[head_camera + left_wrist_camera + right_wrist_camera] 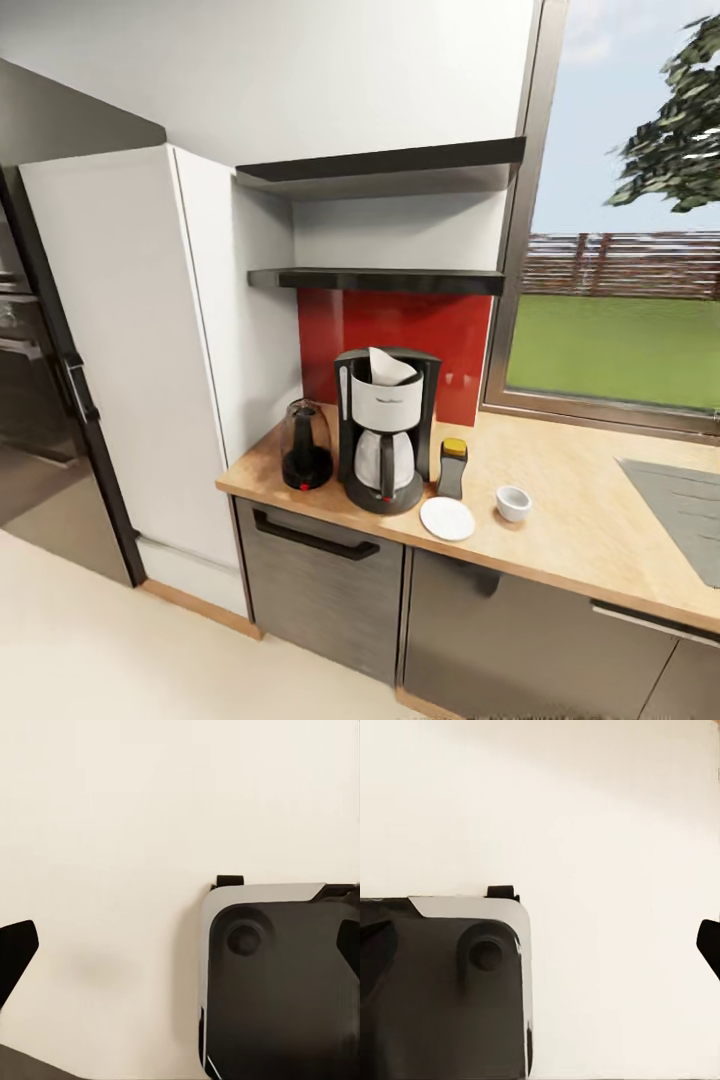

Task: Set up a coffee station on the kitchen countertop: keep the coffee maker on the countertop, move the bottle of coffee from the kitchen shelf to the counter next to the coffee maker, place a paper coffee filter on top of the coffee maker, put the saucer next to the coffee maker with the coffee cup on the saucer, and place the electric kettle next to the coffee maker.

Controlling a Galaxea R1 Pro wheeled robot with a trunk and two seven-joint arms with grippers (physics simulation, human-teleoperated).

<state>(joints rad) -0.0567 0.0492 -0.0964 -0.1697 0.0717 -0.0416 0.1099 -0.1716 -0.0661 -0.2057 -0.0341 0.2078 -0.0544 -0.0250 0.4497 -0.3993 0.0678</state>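
Most of the coffee station is set up at the left end of the kitchen countertop (560,520). The paper coffee filter (388,367) is seen on top of the coffee maker (386,430). The electric kettle (306,445) is placed just left of it, the bottle of coffee (453,468) just right. The saucer (447,518) is laid near the front edge, and the coffee cup (513,502) is set beside it, not on it. The cup should be lifted onto the saucer next. The left gripper (180,945) and right gripper (540,937) are spread wide above pale floor, and nothing is held.
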